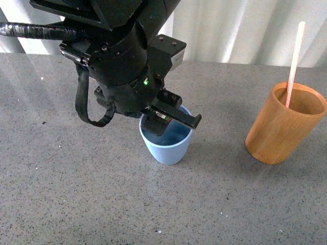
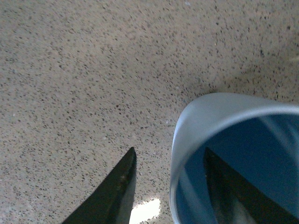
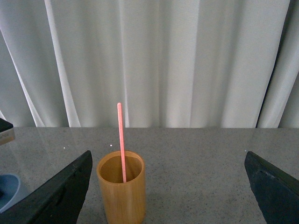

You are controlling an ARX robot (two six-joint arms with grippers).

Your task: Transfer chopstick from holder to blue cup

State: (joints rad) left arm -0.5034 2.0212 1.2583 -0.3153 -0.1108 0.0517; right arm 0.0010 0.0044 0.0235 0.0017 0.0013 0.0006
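Observation:
The pink-red chopstick (image 1: 295, 60) stands tilted in the orange-brown wooden holder (image 1: 282, 127) at the right of the table. Left of centre stands the light-blue cup (image 1: 167, 148), with my left gripper (image 1: 164, 122) directly over it. In the left wrist view the left gripper (image 2: 169, 154) is open and straddles the blue cup's wall (image 2: 210, 105), one finger inside and one outside. The right gripper (image 3: 168, 156) is open, level with and short of the holder (image 3: 121, 193). The chopstick (image 3: 121, 140) rises above the holder's rim. The right gripper is out of the front view.
A grey speckled table (image 1: 76, 194) carries both cups. White curtains (image 3: 187, 60) hang behind its far edge. The left arm's black body and cable loop (image 1: 89, 109) hang over the table's left half. The blue cup (image 3: 7, 191) shows at the right wrist view's edge.

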